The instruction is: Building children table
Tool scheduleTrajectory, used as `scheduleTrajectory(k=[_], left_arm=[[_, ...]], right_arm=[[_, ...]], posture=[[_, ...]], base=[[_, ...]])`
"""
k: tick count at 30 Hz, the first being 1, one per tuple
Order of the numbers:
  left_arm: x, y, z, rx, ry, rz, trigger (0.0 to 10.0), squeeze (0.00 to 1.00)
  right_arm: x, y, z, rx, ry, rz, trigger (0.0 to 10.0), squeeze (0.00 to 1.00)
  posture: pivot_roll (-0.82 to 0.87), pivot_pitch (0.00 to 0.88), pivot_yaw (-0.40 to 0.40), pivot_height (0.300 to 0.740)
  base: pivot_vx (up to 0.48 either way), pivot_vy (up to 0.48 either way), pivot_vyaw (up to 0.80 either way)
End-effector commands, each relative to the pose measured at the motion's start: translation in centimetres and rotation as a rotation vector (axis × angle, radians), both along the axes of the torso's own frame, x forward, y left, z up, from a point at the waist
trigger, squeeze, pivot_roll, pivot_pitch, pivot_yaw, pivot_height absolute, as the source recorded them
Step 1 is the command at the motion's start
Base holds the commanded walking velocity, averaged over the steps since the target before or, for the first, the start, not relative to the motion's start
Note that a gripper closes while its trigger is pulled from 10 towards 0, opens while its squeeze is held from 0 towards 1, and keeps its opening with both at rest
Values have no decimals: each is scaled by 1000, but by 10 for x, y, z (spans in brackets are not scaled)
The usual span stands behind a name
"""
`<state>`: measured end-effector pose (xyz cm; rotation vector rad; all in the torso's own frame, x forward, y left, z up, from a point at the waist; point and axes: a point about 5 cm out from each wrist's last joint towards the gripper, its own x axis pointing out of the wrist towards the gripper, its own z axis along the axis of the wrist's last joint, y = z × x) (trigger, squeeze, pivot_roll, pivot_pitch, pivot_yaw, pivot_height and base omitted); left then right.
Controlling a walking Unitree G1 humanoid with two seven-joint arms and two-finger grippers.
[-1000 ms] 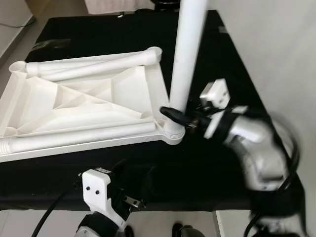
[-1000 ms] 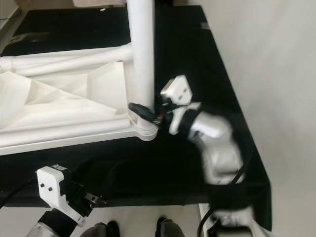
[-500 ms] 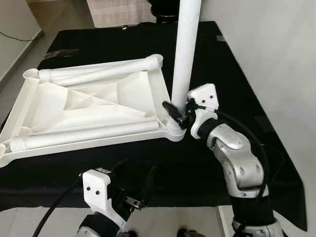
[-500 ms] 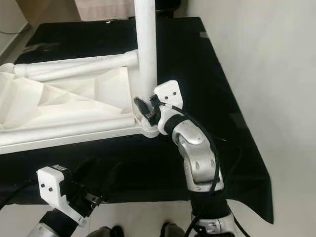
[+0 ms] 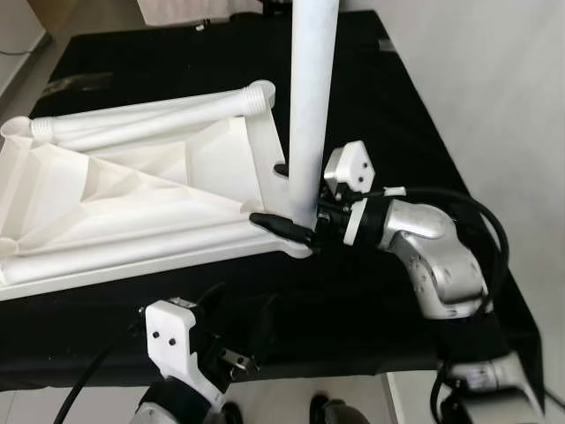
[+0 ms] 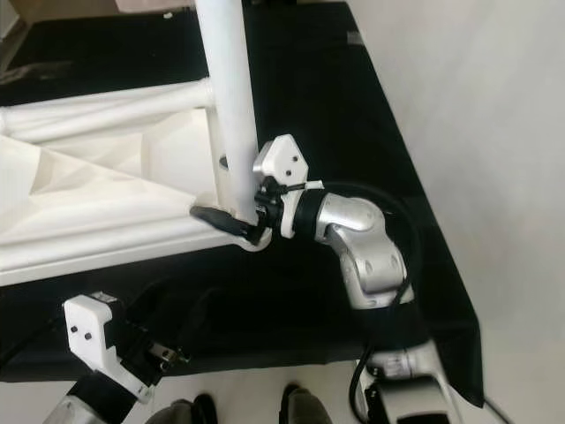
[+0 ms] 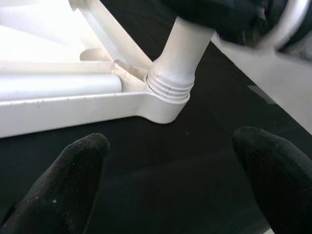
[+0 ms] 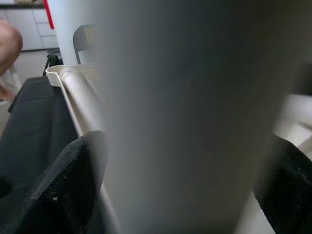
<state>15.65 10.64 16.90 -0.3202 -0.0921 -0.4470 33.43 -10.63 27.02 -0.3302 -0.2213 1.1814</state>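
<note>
Now the upright white table leg [image 5: 309,106] is low between the right gripper's open fingers at the upturned tabletop's [image 5: 132,194] corner socket [image 7: 165,95]; it is best twisted kept vertical, while the left gripper [image 7: 170,170] is being held open nearby

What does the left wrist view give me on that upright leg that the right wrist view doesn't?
Left wrist view: the threaded base of the upright leg seated in the tabletop's corner socket, with the left gripper open above the black cloth. Right wrist view: the right gripper's fingers on either side of the leg, plus a loose leg behind. Both show the upright leg.
</note>
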Motion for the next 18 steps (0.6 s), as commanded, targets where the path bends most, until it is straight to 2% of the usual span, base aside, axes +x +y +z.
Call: scheduleTrajectory(k=[1,2,4,5,10,16,18], left_arm=[[-3,0,-5,1,34,0,10000,0],[-3,-1,-5,1,34,0,10000,0],[-3,-1,-4,1,34,0,10000,0],[-4,-1,-4,1,35,2,10000,0],[-5,-2,-4,0,37,6,10000,0],[-4,-2,-6,-2,37,8,10000,0],[-2,0,-8,0,39,10,10000,0]], right_arm=[[0,3,1,-3,0,72,10000,0],[2,2,5,-19,10,136,7059,0],[2,2,5,-24,14,157,7059,0],[3,1,5,-37,25,185,0,0],[6,-5,-1,-96,59,269,0,0],[6,-4,-4,-65,68,265,0,0],[7,-4,-10,-51,60,222,0,0]], posture=[[11,271,2,740],[13,271,2,740],[13,271,2,740],[13,275,-2,740],[11,277,-8,740],[0,269,-4,740],[5,246,9,740]], base=[[0,0,0],[0,0,0],[0,0,0],[0,0,0],[0,0,0],[0,0,0],[0,0,0]])
